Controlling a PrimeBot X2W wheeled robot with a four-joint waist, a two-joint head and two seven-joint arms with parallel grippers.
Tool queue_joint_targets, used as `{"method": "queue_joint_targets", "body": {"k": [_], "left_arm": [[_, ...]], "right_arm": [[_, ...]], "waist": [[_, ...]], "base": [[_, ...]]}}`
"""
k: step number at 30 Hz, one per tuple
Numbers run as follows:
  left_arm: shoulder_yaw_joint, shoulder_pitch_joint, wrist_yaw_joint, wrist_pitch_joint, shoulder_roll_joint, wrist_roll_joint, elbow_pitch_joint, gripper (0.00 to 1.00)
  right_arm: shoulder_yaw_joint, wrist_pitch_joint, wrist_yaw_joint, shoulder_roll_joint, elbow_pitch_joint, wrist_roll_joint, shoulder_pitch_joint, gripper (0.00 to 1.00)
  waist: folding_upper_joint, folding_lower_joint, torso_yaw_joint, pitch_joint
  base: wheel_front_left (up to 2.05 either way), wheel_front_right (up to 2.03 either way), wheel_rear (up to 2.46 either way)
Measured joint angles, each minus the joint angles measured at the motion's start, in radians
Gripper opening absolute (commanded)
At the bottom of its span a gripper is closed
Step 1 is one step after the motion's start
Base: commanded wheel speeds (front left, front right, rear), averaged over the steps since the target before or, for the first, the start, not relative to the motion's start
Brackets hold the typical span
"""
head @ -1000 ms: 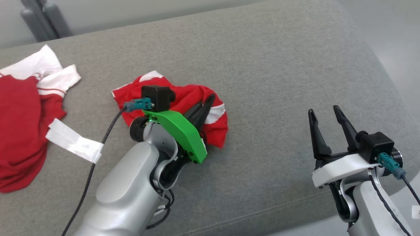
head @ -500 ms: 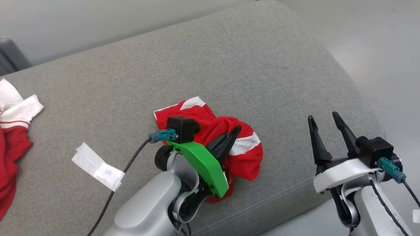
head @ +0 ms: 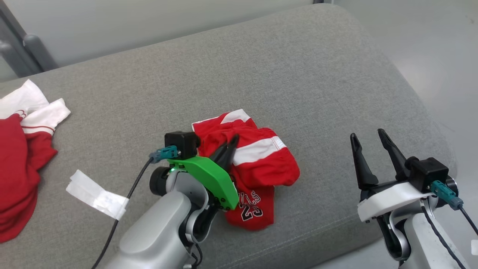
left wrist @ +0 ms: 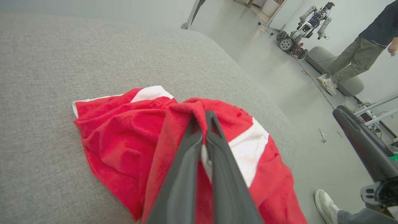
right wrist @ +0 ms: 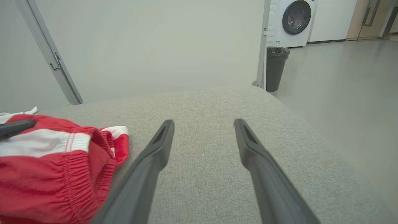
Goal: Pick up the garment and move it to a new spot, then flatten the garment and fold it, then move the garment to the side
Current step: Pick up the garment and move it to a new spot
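The garment [head: 261,164] is a pair of red shorts with white stripes and a black-and-white number print, lying crumpled on the grey sofa cushion [head: 298,74]. My left gripper [head: 229,144] is shut on a fold near its middle. In the left wrist view the garment [left wrist: 124,130] bunches over the left gripper [left wrist: 202,116], with cloth pinched between the closed fingers. My right gripper [head: 368,136] stands open to the right of the shorts, apart from them. The right wrist view shows the right gripper [right wrist: 203,124] with bare cushion between its fingers and the garment [right wrist: 46,161] at lower left.
A second red and white garment [head: 18,157] lies at the cushion's left end, with a folded white paper [head: 97,194] near it. The cushion's rounded right edge drops to the floor. A person [left wrist: 357,53] stands beyond it, a shoe [left wrist: 325,199] is close by, and a bin [right wrist: 275,67] stands behind.
The head camera has shifted. The left gripper has dragged the garment to the right, away from the white paper, and its number print now shows. The right gripper has stayed open.
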Motion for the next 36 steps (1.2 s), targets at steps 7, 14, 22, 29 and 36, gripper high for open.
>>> {"method": "queue_joint_targets", "body": {"k": [7,14,22,29,36], "left_arm": [[0.08,-0.061,0.033,-0.038,0.06,0.052,0.07,0.0],[0.132,-0.131,0.034,-0.055,0.075,0.054,0.082,0.0],[0.07,-0.141,0.042,-0.04,0.035,0.063,0.109,0.0],[0.0,-0.065,0.042,-0.017,0.0,0.05,0.138,0.49],[-0.001,-0.064,0.042,-0.021,0.001,0.05,0.147,1.0]], "right_arm": [[0.002,0.0,0.009,0.001,0.0,-0.002,0.0,1.0],[0.007,0.0,0.019,0.005,0.002,-0.006,0.001,1.0],[0.008,0.0,0.025,0.008,0.008,-0.008,0.001,1.0],[0.016,0.0,0.03,0.01,0.01,-0.009,0.001,1.0],[0.029,0.0,0.035,0.011,0.015,-0.009,0.001,1.0]], "waist": [[0.0,0.0,0.033,-0.014],[0.0,0.0,0.052,-0.018],[0.0,0.0,0.062,-0.02],[0.0,0.0,0.066,-0.016],[0.0,0.0,0.069,-0.014]], "base": [[0.0,0.0,0.0],[0.0,0.0,0.0],[0.0,0.0,0.0],[0.0,0.0,0.0],[0.0,0.0,0.0]]}}
